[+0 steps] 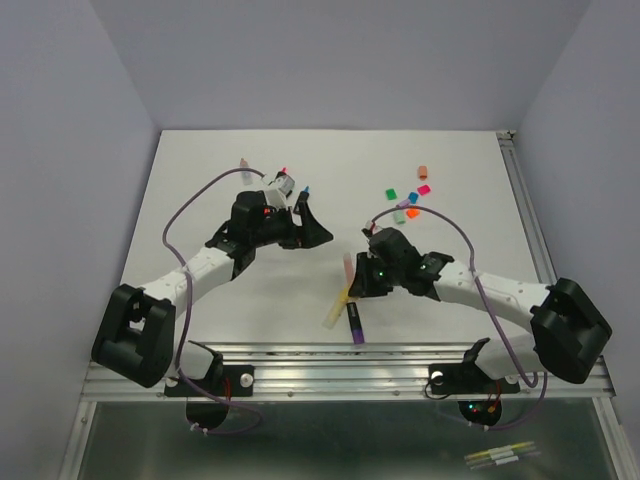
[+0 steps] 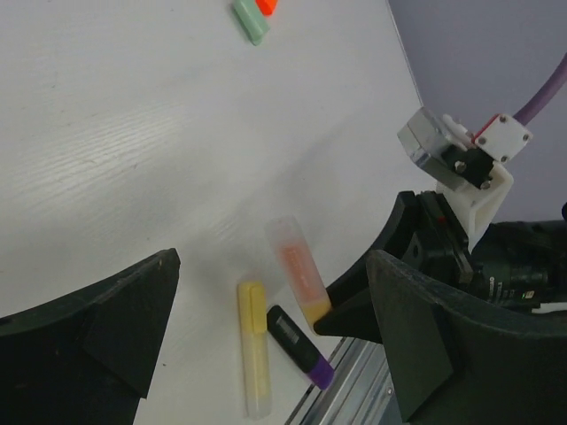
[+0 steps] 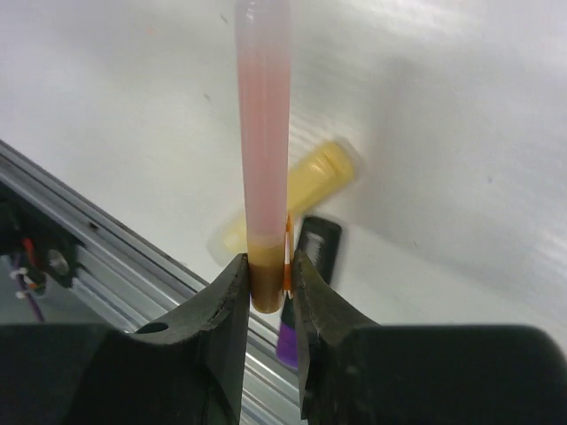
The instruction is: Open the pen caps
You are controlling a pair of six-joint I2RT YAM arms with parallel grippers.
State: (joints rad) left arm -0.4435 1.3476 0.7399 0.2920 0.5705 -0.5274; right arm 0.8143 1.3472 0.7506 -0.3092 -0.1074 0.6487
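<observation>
My right gripper [image 1: 354,280] [image 3: 267,264] is shut on the amber end of a pastel pink-orange pen [image 3: 263,133] and holds it off the table; that pen also shows in the left wrist view [image 2: 297,266]. Under it lie a pastel yellow pen [image 1: 335,306] [image 2: 252,350] [image 3: 321,173] and a black pen with a purple cap [image 1: 354,323] [image 2: 299,347] [image 3: 312,248]. My left gripper [image 1: 310,226] [image 2: 270,292] is open and empty, left of the held pen and facing it. Loose pen caps lie at the back right: green [image 1: 390,192], blue [image 1: 411,197], pink [image 1: 423,189].
More loose caps: orange [image 1: 413,212] [image 2: 267,5], pastel green [image 1: 400,216] [image 2: 251,22], pastel orange [image 1: 421,171]. Pens lie behind my left arm: a pastel pink one [image 1: 243,165], a pink-tipped one [image 1: 285,172], a blue-tipped one [image 1: 305,187]. The metal rail [image 1: 340,355] runs along the near edge.
</observation>
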